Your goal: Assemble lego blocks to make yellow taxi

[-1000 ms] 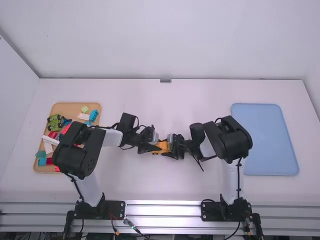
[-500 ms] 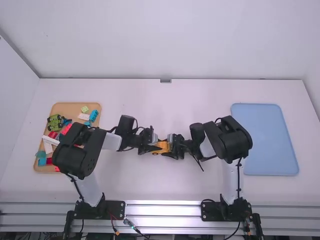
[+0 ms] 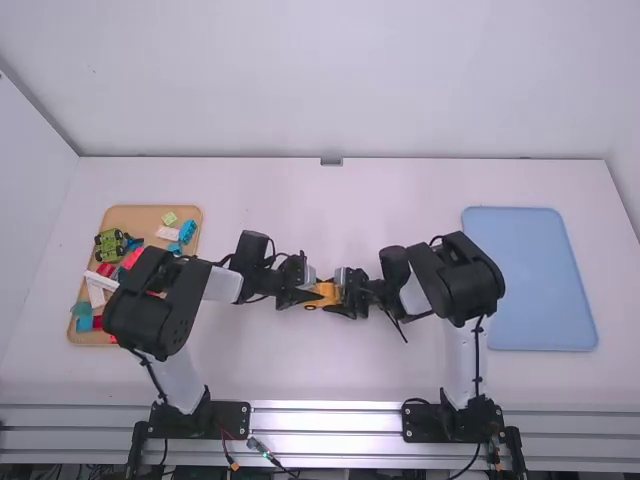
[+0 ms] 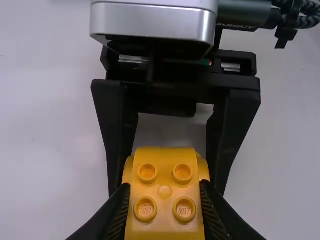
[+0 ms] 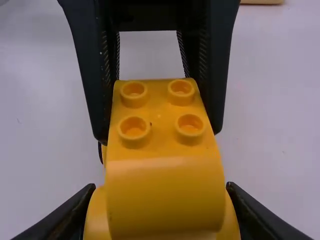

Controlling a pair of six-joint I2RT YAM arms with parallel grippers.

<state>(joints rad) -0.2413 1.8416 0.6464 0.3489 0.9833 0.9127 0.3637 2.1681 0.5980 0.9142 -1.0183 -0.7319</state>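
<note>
Jaws of the left gripper (image 4: 164,195) and right gripper (image 5: 161,190) pinch the left and right ends of a yellow taxi body (image 3: 325,293) at mid-table, between a tray (image 3: 130,214) of loose blocks (image 3: 188,231) at left and a blue mat (image 3: 530,280) at right. The step appears to be seating its parts: best done with one end braced, the other pressed squarely home, without twisting, and the seam checked before release.
</note>
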